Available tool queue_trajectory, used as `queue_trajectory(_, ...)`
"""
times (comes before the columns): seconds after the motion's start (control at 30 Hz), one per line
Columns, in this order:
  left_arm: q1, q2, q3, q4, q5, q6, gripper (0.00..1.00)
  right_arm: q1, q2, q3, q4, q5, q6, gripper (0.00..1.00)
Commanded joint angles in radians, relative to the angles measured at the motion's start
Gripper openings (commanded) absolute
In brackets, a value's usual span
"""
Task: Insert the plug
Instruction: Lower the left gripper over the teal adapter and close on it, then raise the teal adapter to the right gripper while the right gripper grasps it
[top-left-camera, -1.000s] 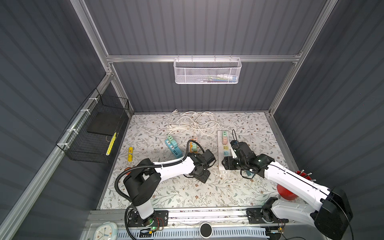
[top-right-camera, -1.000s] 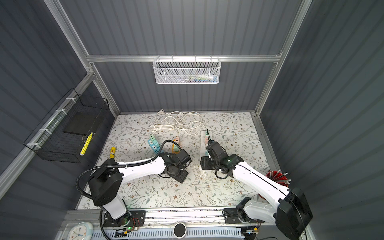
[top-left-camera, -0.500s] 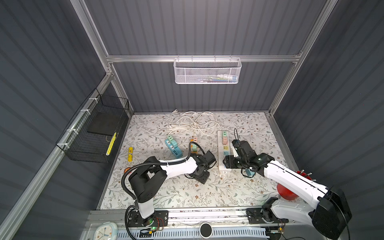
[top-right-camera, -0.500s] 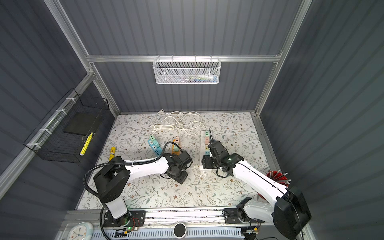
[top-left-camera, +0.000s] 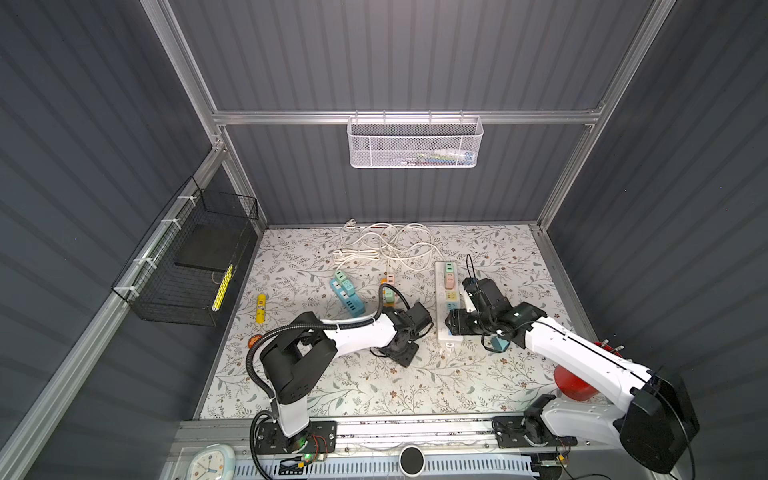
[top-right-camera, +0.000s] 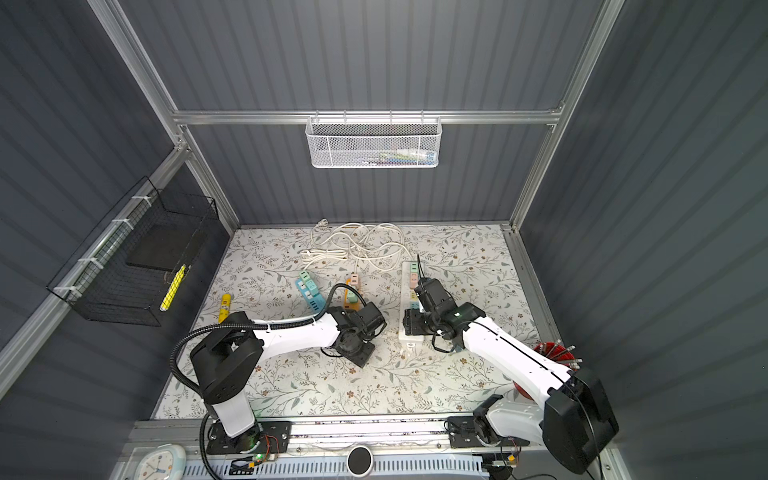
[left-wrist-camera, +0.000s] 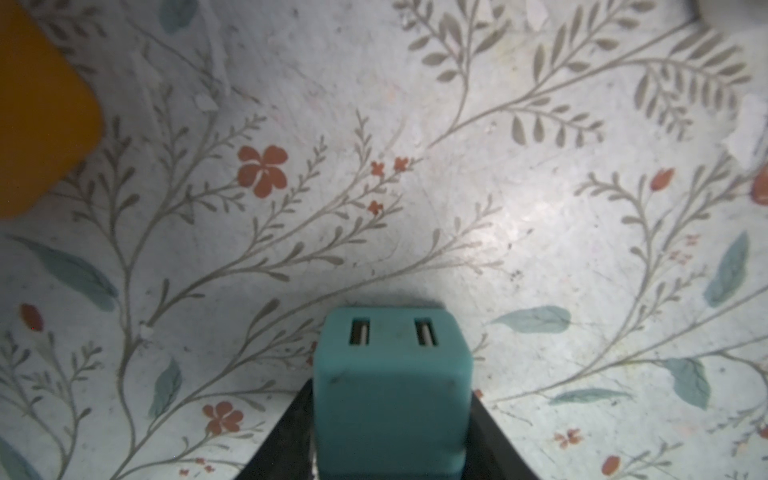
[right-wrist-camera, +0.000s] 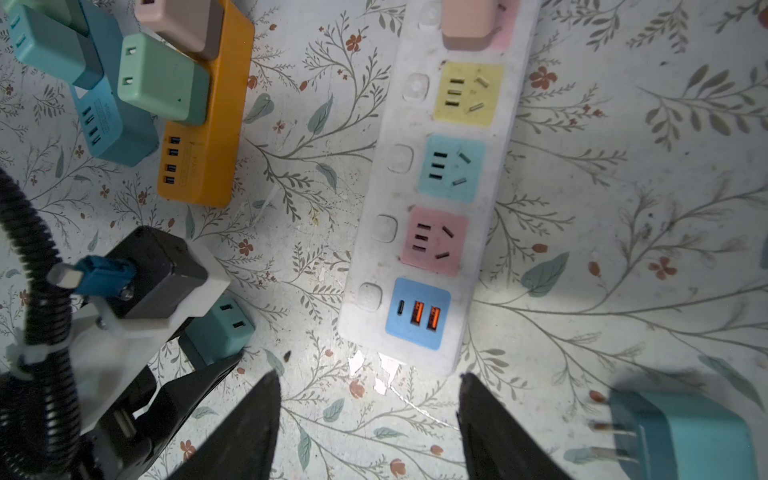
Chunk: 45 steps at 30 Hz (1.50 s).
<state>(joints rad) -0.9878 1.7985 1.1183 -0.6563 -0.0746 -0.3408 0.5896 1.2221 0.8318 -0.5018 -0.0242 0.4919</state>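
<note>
My left gripper (left-wrist-camera: 392, 469) is shut on a teal cube plug (left-wrist-camera: 392, 386), held low over the floral mat with its two-slot face in view of the wrist camera. In the right wrist view the same teal plug (right-wrist-camera: 220, 332) sits a short way from the near end of the white power strip (right-wrist-camera: 436, 187), which has free yellow, blue and pink sockets. My right gripper (right-wrist-camera: 370, 399) is open and empty, its tips just off the strip's near end. In both top views the left gripper (top-left-camera: 422, 332) and right gripper (top-left-camera: 451, 326) flank the strip (top-left-camera: 441, 299) (top-right-camera: 409, 337).
A second teal plug (right-wrist-camera: 681, 436) lies prongs-out beside my right gripper. An orange strip (right-wrist-camera: 208, 137) and a blue strip (top-left-camera: 347, 297) carry plugs left of the white one. Behind lie coiled white cables (top-left-camera: 386, 245). A yellow tube (top-left-camera: 260, 308) and a red bowl (top-left-camera: 575, 386) sit at the mat's edges.
The left gripper's jaws have closed onto the teal plug, and the left arm's elbow has swung slightly right. The right gripper has barely moved.
</note>
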Motion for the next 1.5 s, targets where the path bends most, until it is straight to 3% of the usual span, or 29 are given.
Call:
queue_trajectory(0.0, -0.006, -0.024, -0.023, 0.012, -0.01, 0.015, 0.42, -0.006, 0.004, 0.033, -0.023, -0.005, -0.008, 0.68)
queue_trajectory(0.17, -0.006, -0.198, -0.137, 0.225, -0.019, 0.046, 0.29, -0.01, 0.004, 0.044, -0.043, 0.001, -0.007, 0.68)
queue_trajectory(0.37, -0.009, -0.499, -0.437, 0.761, -0.08, 0.151, 0.17, -0.025, -0.037, 0.075, -0.083, -0.055, -0.012, 0.62)
queue_trajectory(0.47, -0.009, -0.537, -0.533, 0.972, -0.098, 0.235, 0.17, -0.024, -0.053, 0.096, -0.075, -0.127, -0.041, 0.56)
queue_trajectory(0.57, -0.009, -0.534, -0.561, 1.074, -0.078, 0.274, 0.16, -0.022, -0.05, 0.131, -0.078, -0.185, -0.061, 0.46)
queue_trajectory(0.67, -0.014, -0.547, -0.574, 1.099, -0.017, 0.287, 0.14, -0.01, -0.035, 0.162, -0.066, -0.285, -0.069, 0.43)
queue_trajectory(0.8, -0.014, -0.567, -0.602, 1.147, 0.015, 0.32, 0.12, 0.019, 0.004, 0.181, -0.026, -0.399, -0.073, 0.5)
queue_trajectory(1.07, -0.015, -0.524, -0.56, 1.118, 0.073, 0.335, 0.13, 0.063, 0.068, 0.214, -0.005, -0.425, -0.101, 0.54)
queue_trajectory(1.27, -0.014, -0.522, -0.556, 1.12, 0.069, 0.339, 0.13, 0.066, 0.111, 0.207, 0.012, -0.466, -0.095, 0.47)
queue_trajectory(1.47, -0.015, -0.513, -0.542, 1.116, 0.064, 0.349, 0.14, 0.078, 0.145, 0.197, 0.024, -0.487, -0.099, 0.47)
